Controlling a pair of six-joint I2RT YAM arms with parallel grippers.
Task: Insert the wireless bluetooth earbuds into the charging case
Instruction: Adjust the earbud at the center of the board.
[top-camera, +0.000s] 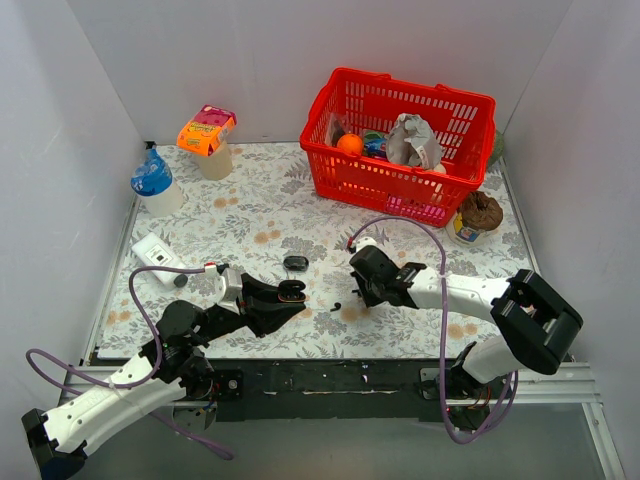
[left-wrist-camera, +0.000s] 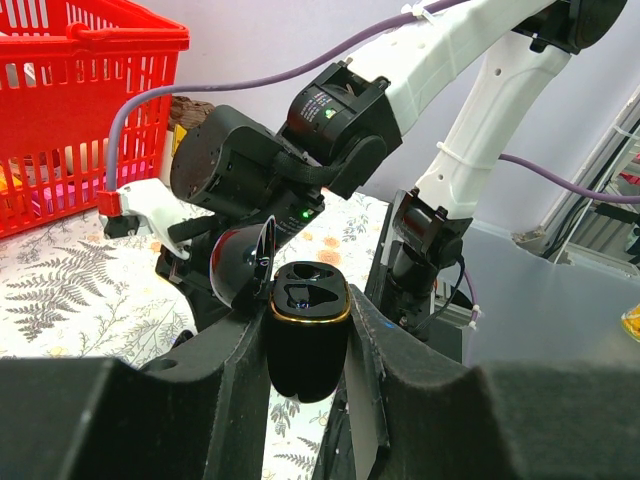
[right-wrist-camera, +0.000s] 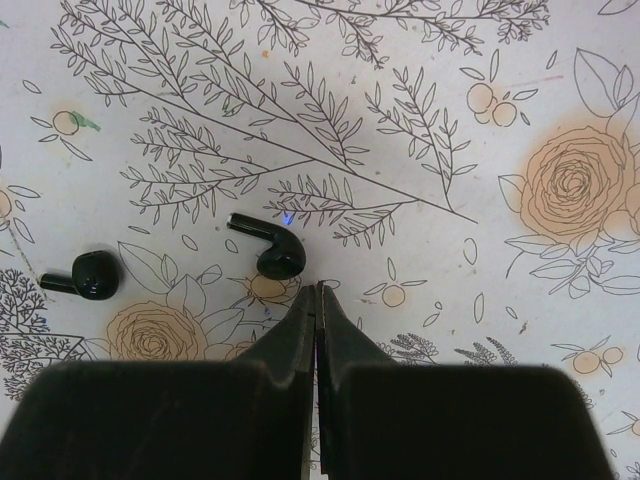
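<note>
My left gripper (top-camera: 284, 297) is shut on the black charging case (left-wrist-camera: 309, 322), holding it upright above the table. The case's lid (left-wrist-camera: 240, 266) is flipped open to the back, and both sockets under the gold rim are empty. In the right wrist view two small black earbuds lie on the floral mat: one (right-wrist-camera: 270, 248) just ahead-left of my fingertips, the other (right-wrist-camera: 86, 276) further left. My right gripper (right-wrist-camera: 318, 291) is shut and empty, tips close to the nearer earbud. From above, one earbud (top-camera: 336, 306) shows between the two grippers, with the right gripper (top-camera: 356, 293) beside it.
A red basket (top-camera: 470, 110) with several items stands at the back right, a brown-topped cup (top-camera: 478, 215) beside it. A blue-capped bottle (top-camera: 152, 183), an orange-lidded cup (top-camera: 207, 135) and a white box (top-camera: 158, 252) stand at the left.
</note>
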